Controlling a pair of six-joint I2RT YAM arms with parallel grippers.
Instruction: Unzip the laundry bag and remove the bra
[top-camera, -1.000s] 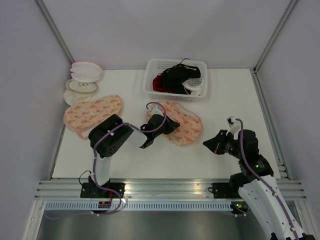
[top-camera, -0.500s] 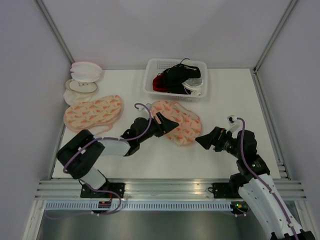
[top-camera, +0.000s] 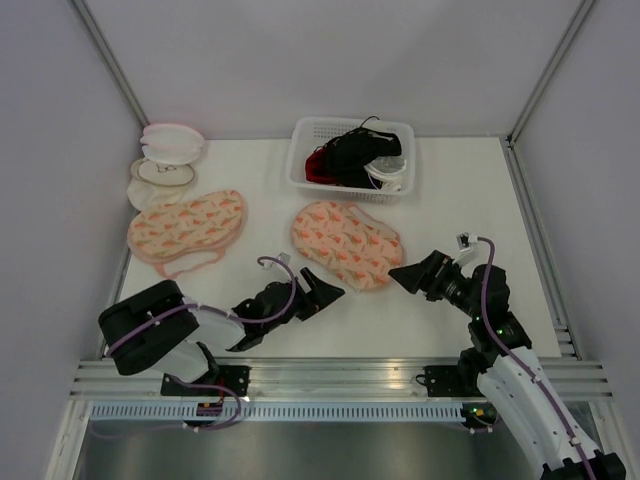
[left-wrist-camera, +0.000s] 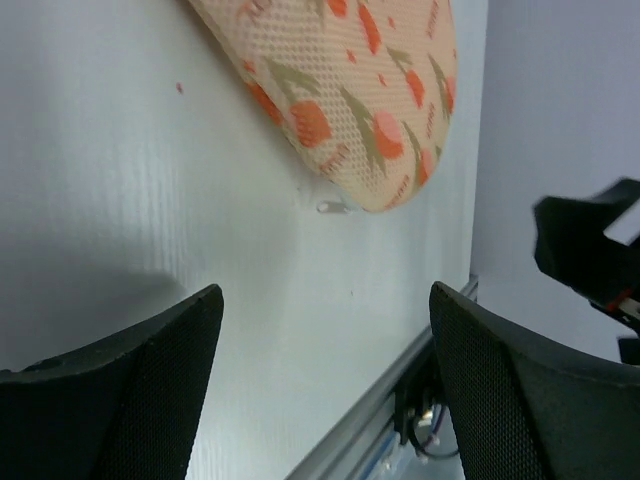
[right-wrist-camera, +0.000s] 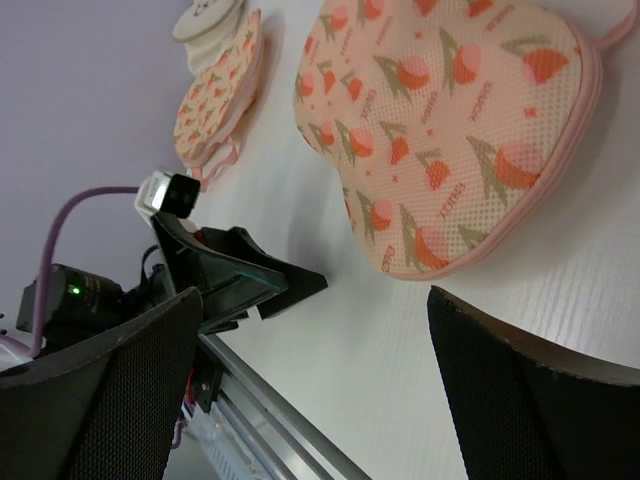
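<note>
Clothes basket (top-camera: 300, 175) sits behind your laundry bag (top-camera: 345, 243); left claw (top-camera: 327, 294) and right claw (top-camera: 408, 270) flank its near end, both gaping, empty.

A robotics lab test cell: plain pale walls (top-camera: 300, 60) and metal corner posts (top-camera: 112, 70) box in a white table (top-camera: 460, 190), with the left arm (top-camera: 150, 330) and right arm (top-camera: 520, 385) bolted to an aluminium rail (top-camera: 340, 375) along the near edge.
</note>
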